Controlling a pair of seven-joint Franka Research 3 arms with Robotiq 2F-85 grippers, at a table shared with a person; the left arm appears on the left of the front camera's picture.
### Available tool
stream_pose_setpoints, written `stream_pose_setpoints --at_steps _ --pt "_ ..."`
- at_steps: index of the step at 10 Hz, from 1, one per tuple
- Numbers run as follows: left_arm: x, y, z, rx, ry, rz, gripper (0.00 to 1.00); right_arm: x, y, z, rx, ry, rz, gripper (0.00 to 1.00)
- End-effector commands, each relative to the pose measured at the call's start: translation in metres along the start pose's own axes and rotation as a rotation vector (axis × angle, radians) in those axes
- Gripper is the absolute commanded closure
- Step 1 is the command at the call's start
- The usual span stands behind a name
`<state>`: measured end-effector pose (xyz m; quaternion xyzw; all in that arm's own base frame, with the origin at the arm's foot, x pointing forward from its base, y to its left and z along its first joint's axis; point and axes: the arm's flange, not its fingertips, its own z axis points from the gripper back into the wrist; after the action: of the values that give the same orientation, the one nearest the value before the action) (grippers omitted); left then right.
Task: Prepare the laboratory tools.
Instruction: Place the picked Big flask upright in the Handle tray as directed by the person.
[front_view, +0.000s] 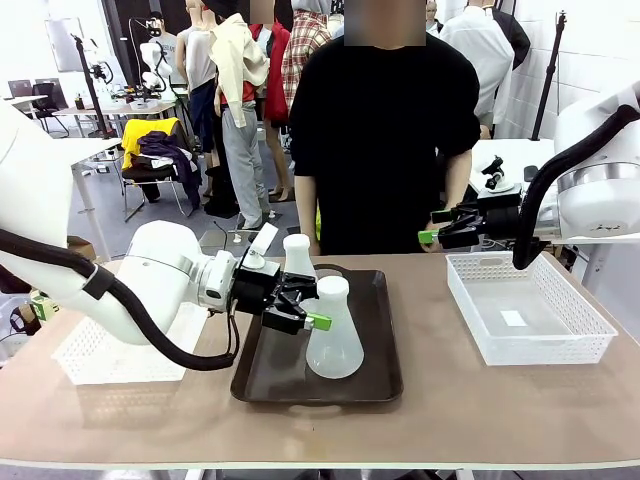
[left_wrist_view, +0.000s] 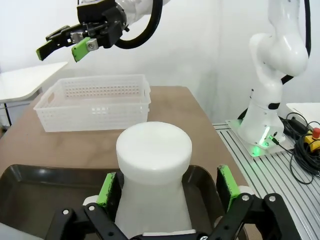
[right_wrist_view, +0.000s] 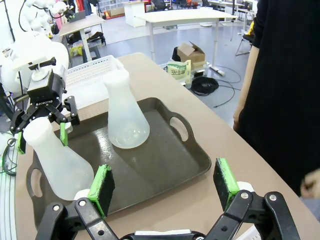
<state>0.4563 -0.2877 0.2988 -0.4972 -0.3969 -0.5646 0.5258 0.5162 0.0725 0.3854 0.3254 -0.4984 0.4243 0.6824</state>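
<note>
Now both flasks stand on the tray (front_view: 380, 385); my left claw (front_view: 300, 303) gapes wide around the near flask (front_view: 334, 340), my right claw (front_view: 447, 228) empty, wide.

Two flasks (front_view: 334, 335) on tray (front_view: 380, 380)

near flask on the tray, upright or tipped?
Upright. The near flask stands on its flat base on the dark tray, neck up; the left hand is open around the neck, pads apart from it.
</note>
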Motion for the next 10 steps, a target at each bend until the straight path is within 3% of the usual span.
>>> stream_pose_setpoints --at_steps 1,10 --pt "0.0041 0.0009 -0.0044 0.004 -0.013 -0.028 0.0 0.0007 0.0004 -0.0012 -0.003 0.008 -0.001 0.0" --pt "0.0041 0.0009 -0.0044 0.004 -0.013 -0.028 0.0 0.0007 0.0004 -0.0012 -0.003 0.008 -0.001 0.0"
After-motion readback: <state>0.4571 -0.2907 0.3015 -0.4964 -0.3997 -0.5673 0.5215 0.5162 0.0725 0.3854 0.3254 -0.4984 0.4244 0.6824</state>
